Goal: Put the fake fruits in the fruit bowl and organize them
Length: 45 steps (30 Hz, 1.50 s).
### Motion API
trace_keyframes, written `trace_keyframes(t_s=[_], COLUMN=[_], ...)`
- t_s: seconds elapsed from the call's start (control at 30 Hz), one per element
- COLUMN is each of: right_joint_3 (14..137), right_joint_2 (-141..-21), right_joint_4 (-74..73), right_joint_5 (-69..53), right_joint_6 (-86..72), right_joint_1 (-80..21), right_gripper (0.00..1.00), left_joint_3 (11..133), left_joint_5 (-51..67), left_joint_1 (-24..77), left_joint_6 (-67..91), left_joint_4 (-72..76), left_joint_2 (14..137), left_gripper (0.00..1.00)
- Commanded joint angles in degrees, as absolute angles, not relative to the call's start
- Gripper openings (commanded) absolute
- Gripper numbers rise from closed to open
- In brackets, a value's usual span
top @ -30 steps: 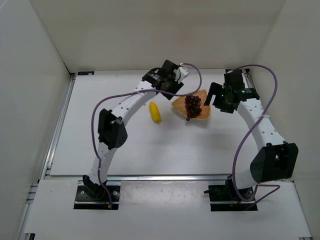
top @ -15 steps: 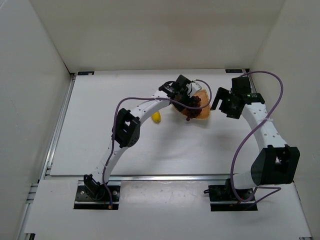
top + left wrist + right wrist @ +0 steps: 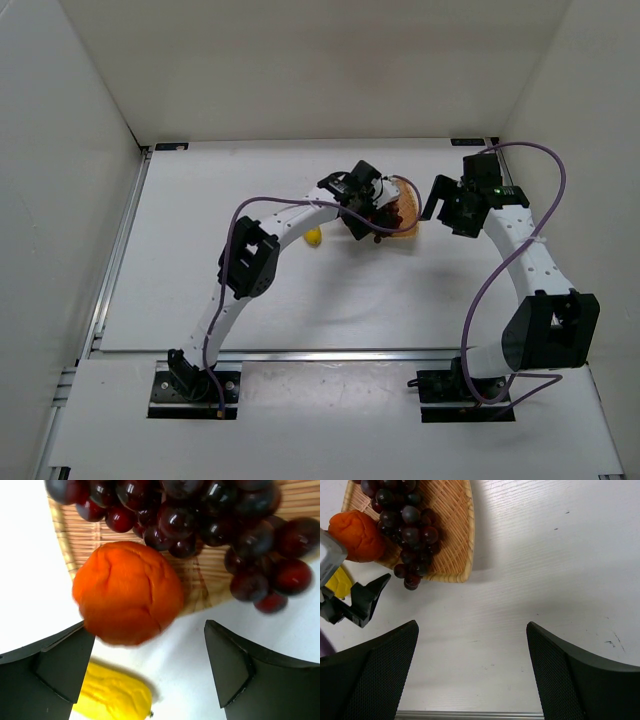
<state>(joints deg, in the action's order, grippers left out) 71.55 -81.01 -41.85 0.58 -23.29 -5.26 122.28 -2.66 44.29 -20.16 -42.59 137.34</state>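
Note:
In the left wrist view the round orange [image 3: 127, 592] lies free on the near rim of the woven fruit bowl [image 3: 75, 540], beside the dark grape bunch [image 3: 200, 515]. My left gripper [image 3: 150, 665] hangs open just above and in front of the orange, touching nothing. The yellow banana-like fruit [image 3: 112, 697] rests on the table outside the bowl, under the left finger. From the right wrist I see the bowl [image 3: 455, 530], the grapes [image 3: 405, 525], the orange [image 3: 357, 535] and the yellow fruit [image 3: 339, 582]. My right gripper [image 3: 472, 675] stands open over bare table, right of the bowl.
Seen from above, the left arm [image 3: 290, 215] arches across the table to the bowl [image 3: 408, 222], and the yellow fruit [image 3: 313, 236] lies just left of it. White walls enclose the table on three sides. A metal rail runs along the near edge.
My left gripper came down at the bowl, then opened, and the orange now lies on the bowl's rim. The right arm shifted slightly.

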Motion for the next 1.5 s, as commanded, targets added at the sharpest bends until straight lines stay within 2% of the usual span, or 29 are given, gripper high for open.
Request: trace_keyframes(t_s=[0.0,0.17,0.33,0.53,0.67,0.9,1.17,1.2,1.27,1.3,1.4,1.43,1.47], right_joint_3=[73.3,75.58,78.66,92.7,102.63,120.82,123.57,123.57,121.22,120.59,119.88,119.88,119.88], right_joint_2=[-79.01,-79.01,-81.73,-96.04,-108.59,-128.04,-138.16,-138.16,-138.16,-137.64,-134.49,-132.99,-129.15], right_joint_4=[-41.4,-41.4,-40.87,-41.92,-41.92,-41.92,-43.67,-44.55,-44.56,-44.56,-44.56,-44.56,-44.56], right_joint_5=[-0.62,-2.46,-4.65,-2.2,-0.27,4.21,18.27,18.28,17.24,16.62,15.21,14.68,13.72], right_joint_6=[-22.15,-21.62,-19.51,-18.98,-18.46,-19.16,-21.96,-21.97,-22.49,-22.5,-22.5,-23.2,-23.73], right_joint_1=[-5.1,-5.1,-11.06,-25.55,-32.42,-40.77,-44.12,-44.12,-44.12,-44.64,-45.17,-45.18,-45.18], right_gripper=[0.92,0.92,0.92,0.94,0.94,0.96,0.95,0.92,0.74,0.54,0.28,0.14,0.11], left_joint_3=[122.17,127.96,128.33,114.1,105.4,93.88,91.67,91.67,91.15,91.14,91.14,91.14,91.14], left_joint_5=[-2.47,-3.25,-4.75,-6.85,-9.4,-11.77,-12.57,-12.57,-11.17,-11.16,-11.16,-11.16,-11.16], left_joint_1=[45.52,48.95,46.77,32.71,25.15,13.82,6.86,6.86,6.06,5.54,5.54,5.54,5.54], left_joint_6=[-21.71,-21.63,-15.57,-3.35,-1.24,-1.23,0.7,1.49,1.49,1.49,1.49,1.49,1.49], left_joint_4=[-42.36,-42.89,-43.95,-43.95,-43.95,-44.47,-49.22,-50.0,-50.01,-50.01,-50.01,-50.01,-50.01], left_joint_2=[126.32,123.31,115.87,103.2,94.16,87.28,88.24,88.76,88.77,88.77,88.77,88.77,88.77], left_gripper=[1.0,1.0,1.0,1.0,1.0,1.0,1.0,1.0,1.0,1.0,1.0,1.0,1.0])
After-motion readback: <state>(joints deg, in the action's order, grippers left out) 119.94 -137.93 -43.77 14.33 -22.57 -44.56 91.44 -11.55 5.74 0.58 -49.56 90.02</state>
